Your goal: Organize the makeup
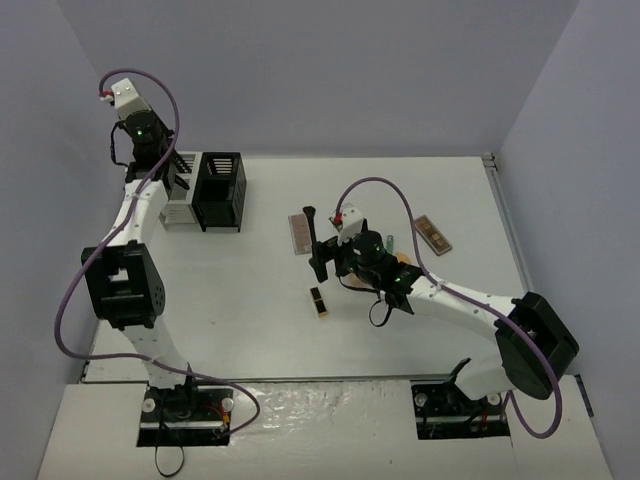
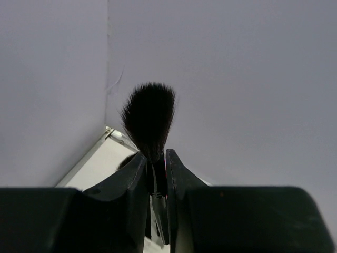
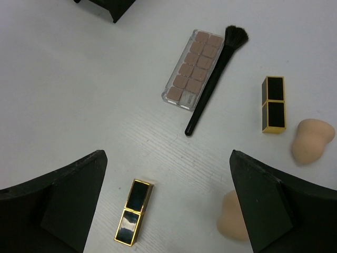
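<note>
My left gripper (image 1: pixel 150 150) is raised high at the back left, above the bins, and is shut on a black makeup brush (image 2: pixel 148 118) whose bristles stick out past the fingertips. My right gripper (image 3: pixel 167 155) is open and empty, hovering over the table middle (image 1: pixel 325 262). Below it lie a black-and-gold lipstick (image 3: pixel 134 211) (image 1: pixel 318 301), a peach sponge (image 3: pixel 231 216), a second lipstick (image 3: pixel 274 104), a second sponge (image 3: pixel 311 139), a pink palette (image 3: pixel 192 68) (image 1: pixel 299 233) and a black brush (image 3: pixel 216 79) beside it.
A white slatted bin (image 1: pixel 180 190) and a black one (image 1: pixel 220 190) stand at the back left. Another palette (image 1: pixel 434 234) and a green tube (image 1: pixel 392 243) lie behind my right arm. Walls close in on three sides.
</note>
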Available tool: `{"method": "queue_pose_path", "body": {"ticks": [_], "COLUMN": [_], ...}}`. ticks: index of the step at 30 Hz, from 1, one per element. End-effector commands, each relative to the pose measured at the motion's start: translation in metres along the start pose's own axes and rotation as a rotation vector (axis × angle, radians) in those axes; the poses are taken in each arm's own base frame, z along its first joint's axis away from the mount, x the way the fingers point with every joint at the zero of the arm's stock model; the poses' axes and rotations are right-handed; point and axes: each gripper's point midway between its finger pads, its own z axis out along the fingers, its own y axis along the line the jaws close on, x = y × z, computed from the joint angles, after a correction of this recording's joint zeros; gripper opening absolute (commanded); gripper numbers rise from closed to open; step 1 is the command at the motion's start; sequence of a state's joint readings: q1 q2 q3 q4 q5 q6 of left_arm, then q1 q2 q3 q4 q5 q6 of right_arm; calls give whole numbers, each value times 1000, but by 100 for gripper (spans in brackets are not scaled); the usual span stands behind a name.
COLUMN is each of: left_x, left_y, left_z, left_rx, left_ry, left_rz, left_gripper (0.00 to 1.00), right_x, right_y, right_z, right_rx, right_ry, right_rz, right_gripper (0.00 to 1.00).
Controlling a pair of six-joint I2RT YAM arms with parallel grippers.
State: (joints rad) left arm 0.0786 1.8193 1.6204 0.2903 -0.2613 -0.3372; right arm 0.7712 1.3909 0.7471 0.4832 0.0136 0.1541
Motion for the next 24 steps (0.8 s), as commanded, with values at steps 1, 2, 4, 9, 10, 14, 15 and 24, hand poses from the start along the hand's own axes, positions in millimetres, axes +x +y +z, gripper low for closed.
{"method": "queue_pose_path", "body": {"ticks": [1,2,4,9,10,14,15,24], "left_x": [-62,-58,-42,-7,-1,14,15,12], "left_y": [-10,-11,-11,-8,-7,-7,-8,-7], "left_z": [24,29,45,73,79,86,85,71], "left_rx": [61,62,67,60,61,66,71,79], "left_ry": [-216,-216,-205,-165,-155,-120,-115,-96], "left_rz": [-19,-19,1,47,56,63,60,49], "left_gripper": [0,0,0,0,0,0,1,53], "right_x": [-17,-14,-8,0,1,6,6,-3], "right_y": [6,5,6,9,9,7,6,-2], "right_z": [5,5,6,7,8,10,11,8], "right_rx": [-35,-33,-40,-61,-59,-45,-39,15], "right_ry": [-36,-29,-17,14,16,41,45,56], "right_rz": [-20,-21,-16,-14,-11,-15,-15,-17], "right_gripper": [100,100,100,100,100,99,99,97]}}
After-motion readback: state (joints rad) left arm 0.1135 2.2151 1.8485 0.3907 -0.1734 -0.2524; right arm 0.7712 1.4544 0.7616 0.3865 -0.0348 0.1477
